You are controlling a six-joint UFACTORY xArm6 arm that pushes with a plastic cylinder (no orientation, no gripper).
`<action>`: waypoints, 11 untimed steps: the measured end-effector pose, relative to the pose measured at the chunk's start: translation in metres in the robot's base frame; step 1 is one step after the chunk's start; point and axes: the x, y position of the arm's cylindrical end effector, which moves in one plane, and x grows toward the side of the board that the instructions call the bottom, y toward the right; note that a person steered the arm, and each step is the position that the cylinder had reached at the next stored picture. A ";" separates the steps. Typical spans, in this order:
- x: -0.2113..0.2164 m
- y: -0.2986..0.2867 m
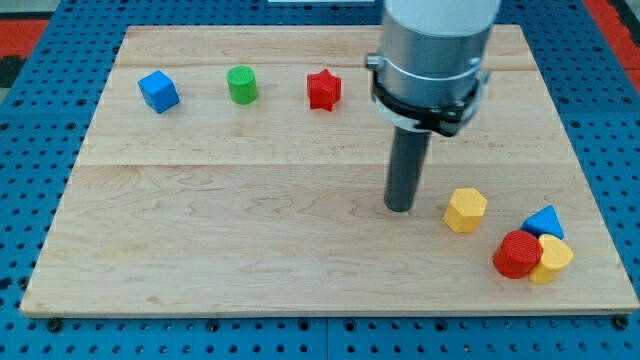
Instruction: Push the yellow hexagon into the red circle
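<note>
The yellow hexagon (466, 210) lies on the wooden board at the view's lower right. The red circle (517, 253), a short red cylinder, lies a little below and to the right of it, apart from it by a small gap. My tip (400, 208) rests on the board just to the left of the yellow hexagon, close to it but with a gap showing. The dark rod rises from the tip to the grey arm body at the view's top.
A blue triangle (543, 221) and a second yellow block (551, 259) touch the red circle on its right. Along the view's top stand a blue cube (158, 91), a green cylinder (241, 85) and a red star (323, 89). The board's right edge (600, 215) is near.
</note>
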 end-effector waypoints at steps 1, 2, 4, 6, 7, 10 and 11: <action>0.000 0.040; 0.000 0.054; 0.000 0.036; -0.016 0.043; -0.023 0.051; 0.000 0.092; 0.000 0.090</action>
